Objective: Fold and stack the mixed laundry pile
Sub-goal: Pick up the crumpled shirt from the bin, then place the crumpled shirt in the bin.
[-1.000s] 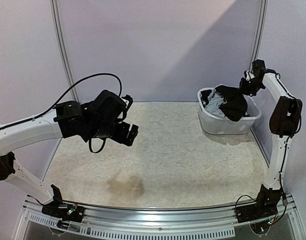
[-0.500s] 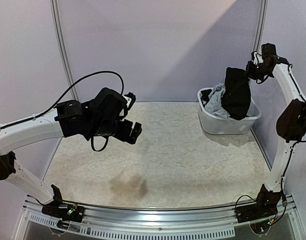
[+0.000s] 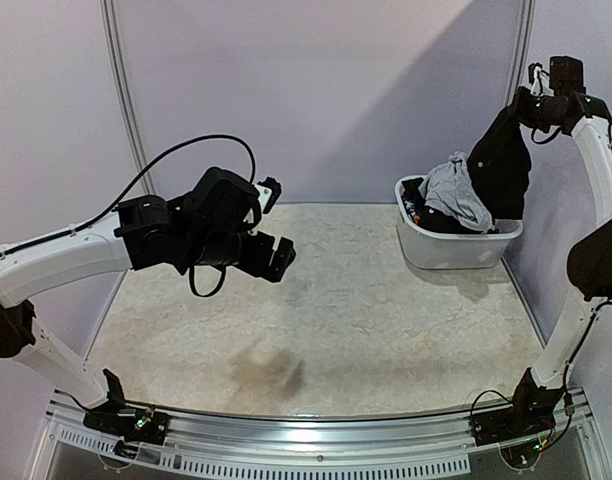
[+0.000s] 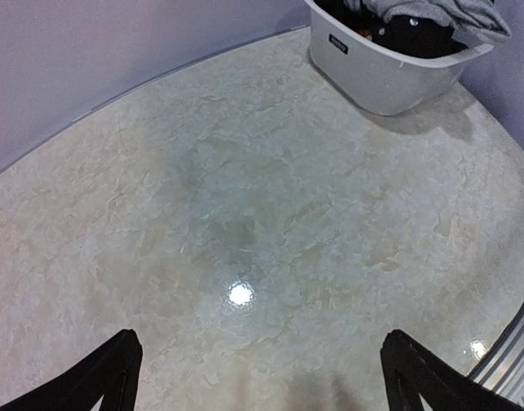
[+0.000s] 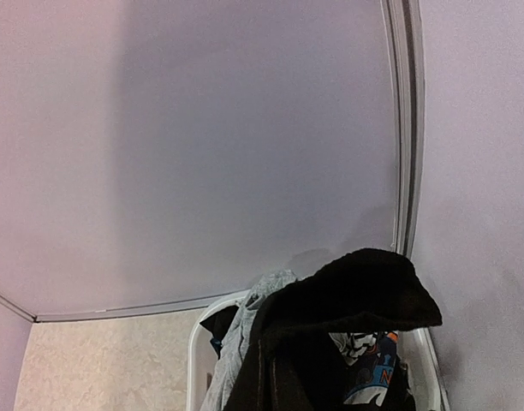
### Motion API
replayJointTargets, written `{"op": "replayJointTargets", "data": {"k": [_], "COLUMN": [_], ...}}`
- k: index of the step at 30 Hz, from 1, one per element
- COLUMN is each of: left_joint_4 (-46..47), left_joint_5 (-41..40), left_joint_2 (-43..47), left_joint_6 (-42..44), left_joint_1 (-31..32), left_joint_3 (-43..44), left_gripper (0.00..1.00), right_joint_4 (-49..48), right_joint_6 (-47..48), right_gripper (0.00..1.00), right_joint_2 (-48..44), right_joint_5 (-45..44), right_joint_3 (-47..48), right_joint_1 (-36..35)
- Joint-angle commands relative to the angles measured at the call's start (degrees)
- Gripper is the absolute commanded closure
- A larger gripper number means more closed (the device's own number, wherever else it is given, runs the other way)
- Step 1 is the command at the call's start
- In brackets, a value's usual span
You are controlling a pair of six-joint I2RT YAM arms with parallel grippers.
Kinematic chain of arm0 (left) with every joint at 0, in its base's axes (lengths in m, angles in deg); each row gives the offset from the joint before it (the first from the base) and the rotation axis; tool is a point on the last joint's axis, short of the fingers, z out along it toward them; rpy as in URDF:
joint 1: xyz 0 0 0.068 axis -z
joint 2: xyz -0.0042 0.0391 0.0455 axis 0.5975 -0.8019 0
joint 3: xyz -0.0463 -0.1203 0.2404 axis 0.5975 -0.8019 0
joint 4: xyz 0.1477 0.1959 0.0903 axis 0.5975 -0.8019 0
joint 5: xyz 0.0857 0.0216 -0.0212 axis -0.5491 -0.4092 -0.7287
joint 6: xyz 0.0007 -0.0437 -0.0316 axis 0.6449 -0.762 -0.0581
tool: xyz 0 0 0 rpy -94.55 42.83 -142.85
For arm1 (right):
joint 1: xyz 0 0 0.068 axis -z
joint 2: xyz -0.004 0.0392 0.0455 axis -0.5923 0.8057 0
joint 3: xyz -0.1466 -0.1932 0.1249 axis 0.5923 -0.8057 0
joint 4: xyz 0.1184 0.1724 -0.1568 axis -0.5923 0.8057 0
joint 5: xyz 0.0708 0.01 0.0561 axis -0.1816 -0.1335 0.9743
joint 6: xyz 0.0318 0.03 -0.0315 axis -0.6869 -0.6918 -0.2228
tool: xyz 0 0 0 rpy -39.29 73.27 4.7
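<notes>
Above the plastic basket (image 3: 448,255) — limp black garment (image 3: 501,165)

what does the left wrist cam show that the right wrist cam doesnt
Only the left wrist: its own left fingers, spread wide apart. Only the right wrist: the black garment hanging close up, the printed piece below it, and the back wall. Both: the tabletop, the white basket and the grey top lying in it.
</notes>
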Motion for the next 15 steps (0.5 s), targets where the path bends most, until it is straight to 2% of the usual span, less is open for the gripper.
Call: {"op": "replayJointTargets", "data": {"k": [1,5,9,12,15], "left_joint_4": [2.1,2.7,2.9,2.7,1.9], "left_joint_5": [2.4,3.1,3.8,3.9,3.9], "left_joint_2": [-1.5,-3.3,-4.7,-4.9,-4.8], "left_joint_6": [-0.4,-0.2,-0.3,-0.6,-1.1], "left_joint_1": [-0.7,-0.7,-0.7,-0.7,-0.7], "left_joint_3": [0.2,2.0,3.2,3.3,3.1], "left_gripper": [0.00,0.00,0.00,0.00,0.00], "right_joint_4": [-7.8,-10.5,-5.7,-1.6,3.8], "right_joint_6": [-3.8,-4.5,-4.6,-3.5,-2.0], "right_gripper": [1.00,1.00,1.00,0.90,0.77], "right_joint_2": [-2.7,-3.0,-0.6,3.2,7.1], "right_joint_5": [-0.7,-1.2,-5.7,-6.5,-8.6], "right_joint_3": [3.6,-0.6,-6.4,-8.2,-4.9], "right_joint_1": [0.1,-0.6,-0.5,-0.5,-0.3]}}
